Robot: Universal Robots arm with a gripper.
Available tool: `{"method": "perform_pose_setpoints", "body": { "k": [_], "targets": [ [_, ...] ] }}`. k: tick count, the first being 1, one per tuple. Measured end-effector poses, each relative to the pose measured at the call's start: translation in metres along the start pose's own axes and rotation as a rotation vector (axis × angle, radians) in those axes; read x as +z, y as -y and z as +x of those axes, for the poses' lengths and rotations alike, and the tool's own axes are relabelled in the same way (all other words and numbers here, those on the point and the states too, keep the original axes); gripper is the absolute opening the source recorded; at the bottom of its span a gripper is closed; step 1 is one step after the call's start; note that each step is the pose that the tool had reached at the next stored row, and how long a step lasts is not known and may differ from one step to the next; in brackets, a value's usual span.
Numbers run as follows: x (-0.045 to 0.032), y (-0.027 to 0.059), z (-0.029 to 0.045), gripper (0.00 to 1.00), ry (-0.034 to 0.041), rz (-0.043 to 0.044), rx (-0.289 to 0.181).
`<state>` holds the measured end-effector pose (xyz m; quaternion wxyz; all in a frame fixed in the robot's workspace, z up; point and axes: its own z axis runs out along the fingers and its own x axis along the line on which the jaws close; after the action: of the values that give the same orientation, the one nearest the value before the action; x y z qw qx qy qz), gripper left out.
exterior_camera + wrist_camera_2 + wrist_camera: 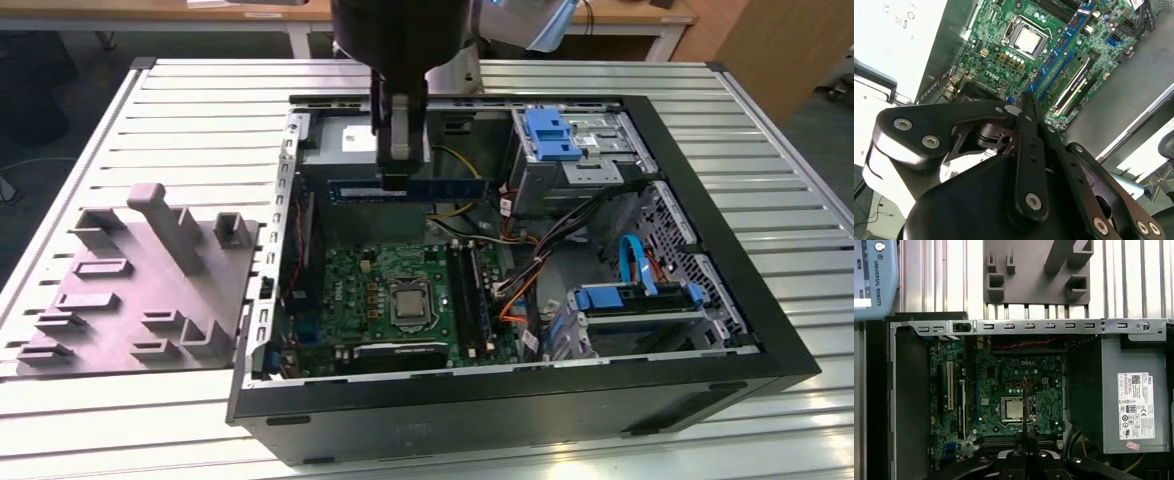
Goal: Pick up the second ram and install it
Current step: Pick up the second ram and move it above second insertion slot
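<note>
Claw [394, 180] clamped on the ram stick [447, 188], hanging above the motherboard [387, 285]. Pickup looks done imo, not slotted in yet.

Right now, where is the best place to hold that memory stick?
By its thin top edge, from above, fingers pressing its two flat faces. The memory stick hangs level and on edge, so its bottom edge is free for the slot.

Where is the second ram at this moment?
In the exterior view, the second ram is clamped in the tool, held level above the motherboard in the open case.
</note>
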<state>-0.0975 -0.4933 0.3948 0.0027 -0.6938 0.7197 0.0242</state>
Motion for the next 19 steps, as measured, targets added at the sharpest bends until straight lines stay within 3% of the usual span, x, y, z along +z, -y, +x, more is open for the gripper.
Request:
{"method": "perform_pose_setpoints", "body": {
  "k": [8, 19],
  "targets": [
    [0.0082, 0.0054, 0.0002, 0.11, 0.0001, 0.0000, 0.000],
    [0.0224, 0.0064, 0.0007, 0.11, 0.0001, 0.0000, 0.000]
  ]
}}
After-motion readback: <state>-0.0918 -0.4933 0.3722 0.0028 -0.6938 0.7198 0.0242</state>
